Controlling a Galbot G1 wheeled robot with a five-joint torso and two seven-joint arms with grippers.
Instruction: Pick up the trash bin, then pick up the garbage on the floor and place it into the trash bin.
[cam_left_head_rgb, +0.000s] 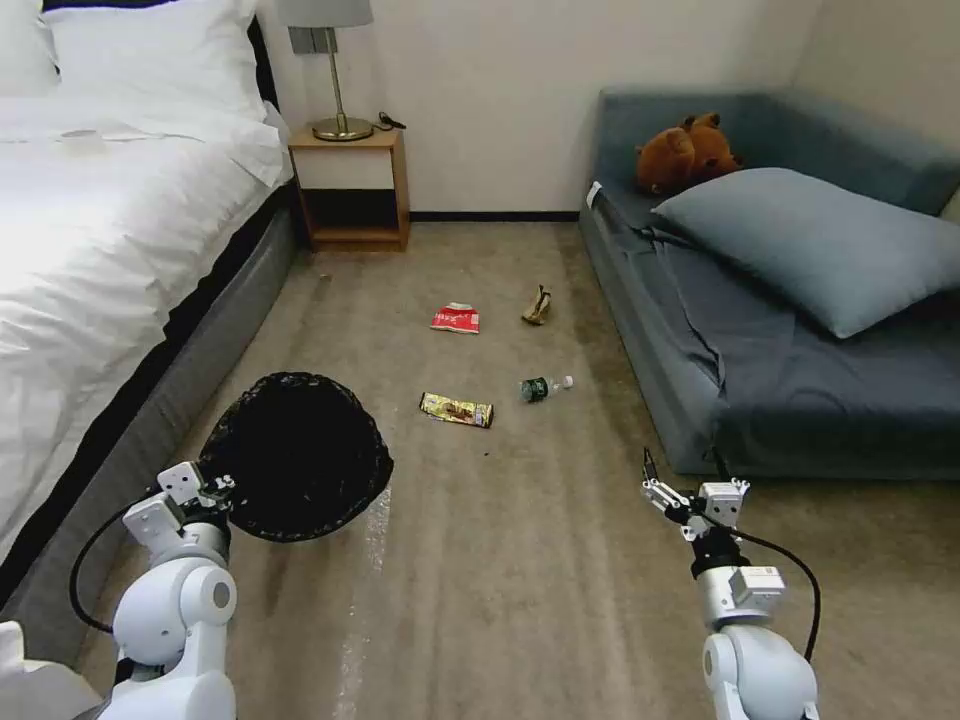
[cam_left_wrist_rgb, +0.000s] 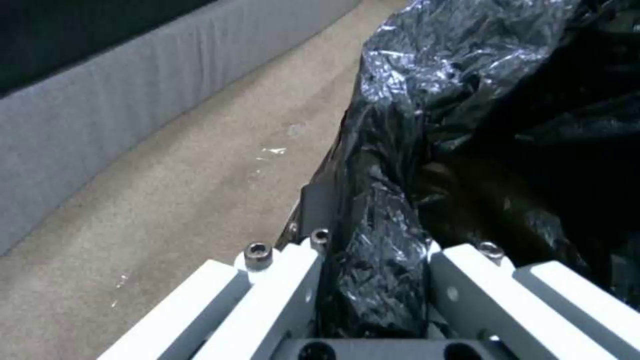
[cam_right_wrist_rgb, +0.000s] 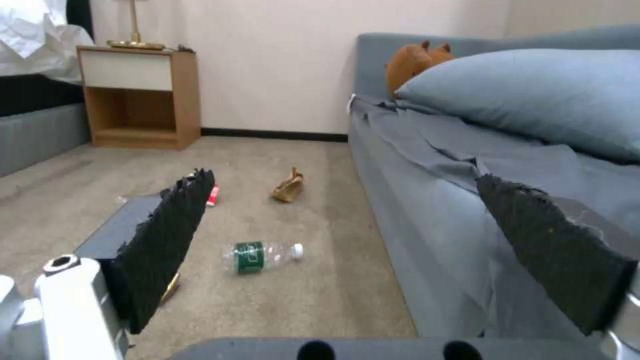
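Left gripper (cam_left_head_rgb: 215, 487) is pinching the bin (cam_left_head_rgb: 295, 455) by its near rim; in the left wrist view the jaws are pressed onto a fold of black liner (cam_left_wrist_rgb: 373, 270). Whether the hard rim under the plastic is caught too, cannot tell. Bin is hanging at the robot's left, beside the bed (cam_left_head_rgb: 110, 250), mouth facing up toward the head camera.

Right gripper (cam_left_head_rgb: 690, 495) is hovering well above the carpet (cam_left_head_rgb: 520, 560) by the sofa (cam_left_head_rgb: 800, 400), jaws spread wide and holding nothing.

Garbage is all lying on the carpet, none in the bin as far as its dark mouth shows:
- bottle (cam_right_wrist_rgb: 263, 255) on its side, nearest the right gripper and sitting between its pads in the right wrist view
- wrapper (cam_left_head_rgb: 457, 409) just left of the bottle
- red-and-white packet (cam_left_head_rgb: 456, 319) and tan scrap (cam_left_head_rgb: 537, 306) farther off, toward the nightstand (cam_left_head_rgb: 352, 185)

Judgement: step in hand is the first pick, and the bottle looks the likely target.

To do it well:
- close across the bottle's width, at the labelled middle, since it may roll
- descend until the pads are nearly brushing the carpet
- keep the bin level and steady; a liner-only grip could slip
- bring the bin mouth under the drop point before releasing
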